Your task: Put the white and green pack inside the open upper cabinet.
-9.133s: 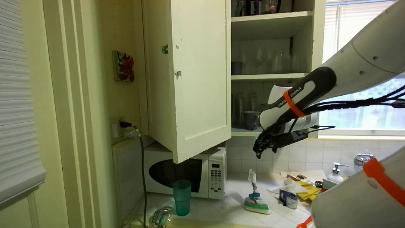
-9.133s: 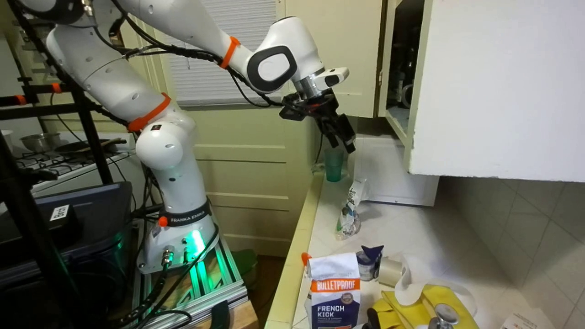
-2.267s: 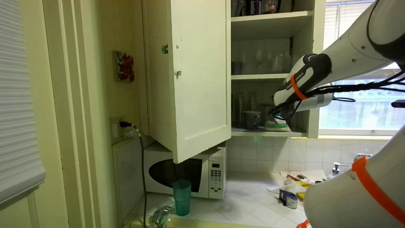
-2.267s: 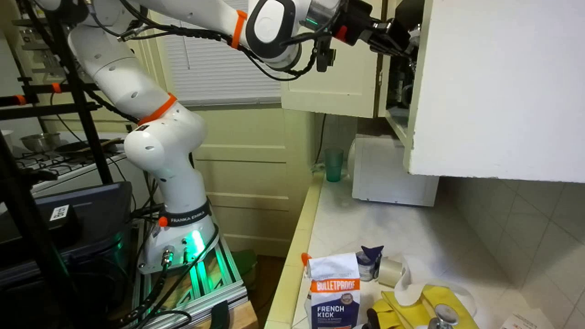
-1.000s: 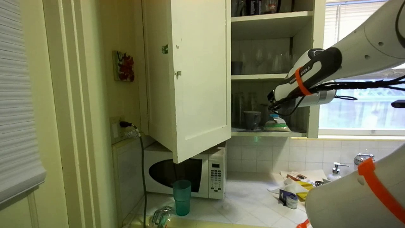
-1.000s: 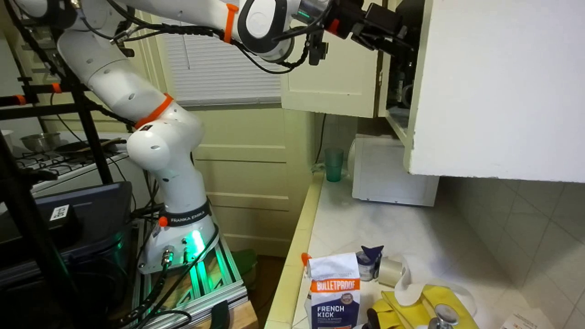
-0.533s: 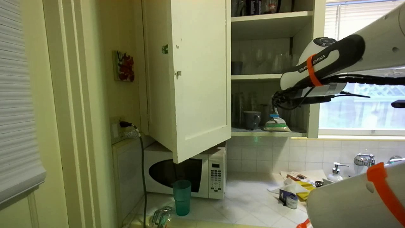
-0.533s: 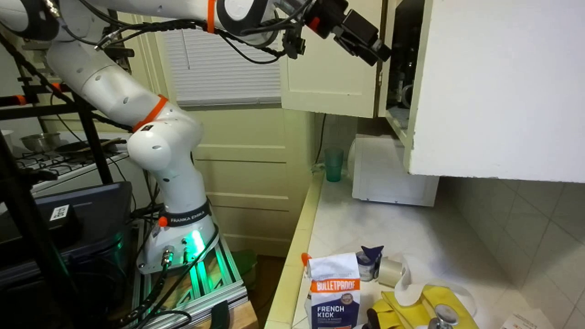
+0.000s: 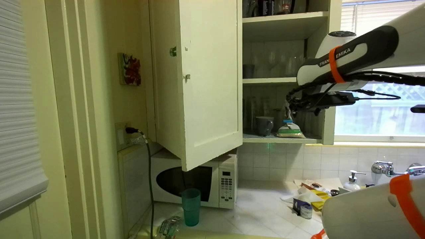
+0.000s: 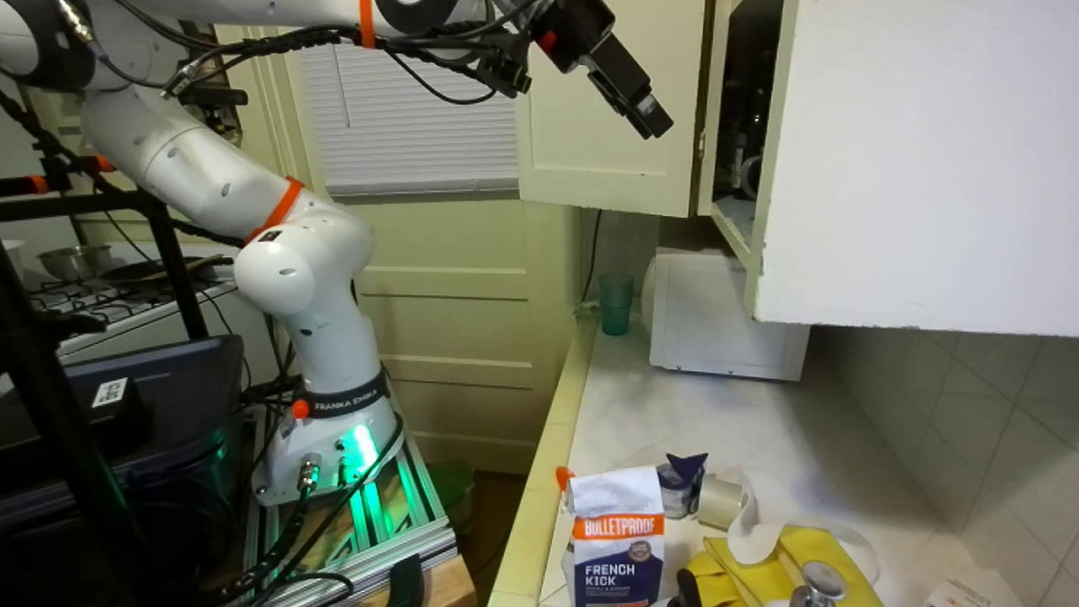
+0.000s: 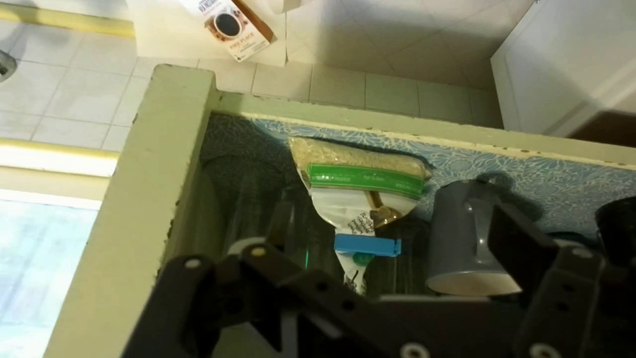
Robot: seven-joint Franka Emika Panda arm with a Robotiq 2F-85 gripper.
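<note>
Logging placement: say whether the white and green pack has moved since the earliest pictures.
Yes: in an exterior view, the white and green pack rose from the countertop into the upper cabinet.

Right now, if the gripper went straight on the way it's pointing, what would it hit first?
Probably the white and green pack, which the wrist view shows ahead of the open gripper. Depth is unclear, so the grey mug beside it or the open cabinet's lowest shelf could come sooner.
</note>
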